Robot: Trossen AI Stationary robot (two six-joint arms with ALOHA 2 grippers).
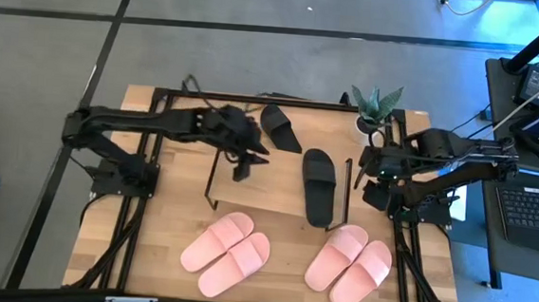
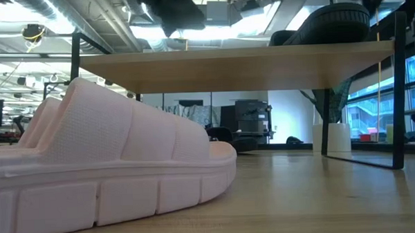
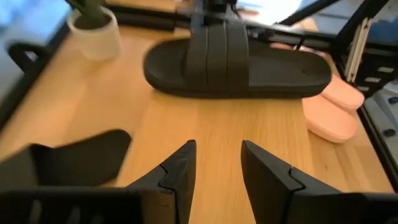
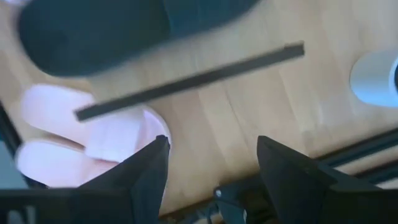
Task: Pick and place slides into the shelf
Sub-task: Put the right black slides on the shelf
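The shelf point(image 1: 266, 194) stands mid-table, its light wood board on thin black legs. One black slide point(image 1: 317, 185) lies sole-down on the board's right part, also seen as the black slide point(image 3: 236, 62) in the left wrist view. The second black slide point(image 1: 281, 126) lies on the tabletop behind the shelf. Two pink pairs point(image 1: 227, 253) point(image 1: 349, 263) lie sole-down near the front edge. My left gripper point(image 3: 217, 149) hovers open above the board's left part, pointing at the black slide. My right gripper point(image 4: 211, 162) hangs open beside the shelf's right end, holding nothing.
A small plant in a white pot point(image 1: 375, 116) stands at the far right of the table, close to my right arm. The table's black frame rails point(image 1: 142, 209) run along both sides. In the low view a pink slide point(image 2: 105, 168) fills the foreground before the shelf board point(image 2: 233, 60).
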